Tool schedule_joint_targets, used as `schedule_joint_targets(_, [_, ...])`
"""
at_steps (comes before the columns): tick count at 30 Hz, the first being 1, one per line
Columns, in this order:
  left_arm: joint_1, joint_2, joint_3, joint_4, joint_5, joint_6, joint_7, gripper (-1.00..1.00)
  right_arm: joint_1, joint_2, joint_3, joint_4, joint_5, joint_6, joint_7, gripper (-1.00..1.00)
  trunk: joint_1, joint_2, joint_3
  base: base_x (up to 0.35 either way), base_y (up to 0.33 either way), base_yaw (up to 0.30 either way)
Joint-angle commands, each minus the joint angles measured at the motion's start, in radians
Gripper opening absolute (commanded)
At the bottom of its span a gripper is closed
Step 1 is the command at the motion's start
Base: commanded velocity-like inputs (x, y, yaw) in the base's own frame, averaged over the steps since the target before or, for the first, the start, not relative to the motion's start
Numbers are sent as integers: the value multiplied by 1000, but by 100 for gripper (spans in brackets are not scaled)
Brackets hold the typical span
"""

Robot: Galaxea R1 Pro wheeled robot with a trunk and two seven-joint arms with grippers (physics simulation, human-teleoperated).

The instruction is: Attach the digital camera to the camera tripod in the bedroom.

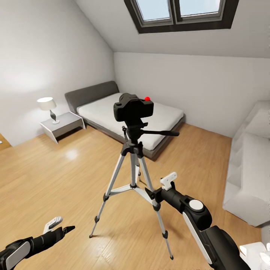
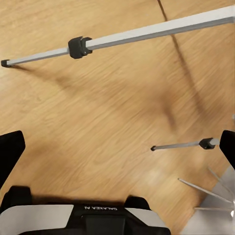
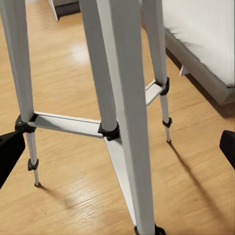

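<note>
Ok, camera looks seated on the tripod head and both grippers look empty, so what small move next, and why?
Probably ease the right gripper straight back from the camera tripod. The digital camera sits on top of the tripod head with neither gripper on it, so the mount looks done. The right gripper hangs open close to a tripod leg, so backing away avoids knocking it. The left gripper is already low and apart.

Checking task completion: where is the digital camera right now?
In the head view, the digital camera sits atop the camera tripod at centre frame, in front of the bed.

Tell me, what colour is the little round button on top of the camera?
Bright red; the button shows best in the head view, atop the black digital camera.
</note>
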Motion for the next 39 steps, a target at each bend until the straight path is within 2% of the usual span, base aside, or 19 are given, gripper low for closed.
schedule_joint_targets(1, [-1,1,-4,0,10,6,-1,100,-1,-1,1,-1,1,5,2,100,1,-2,-2,0,7,-68])
schedule_joint_targets(32, [-1,1,-5,0,11,6,-1,100,-1,-1,2,1,-1,13,0,100,1,-2,-2,-5,1,-61])
schedule_joint_targets(39, [-1,0,-5,11,10,0,-1,100,33,-5,0,8,0,82,-1,100,1,-2,-2,-3,0,-5])
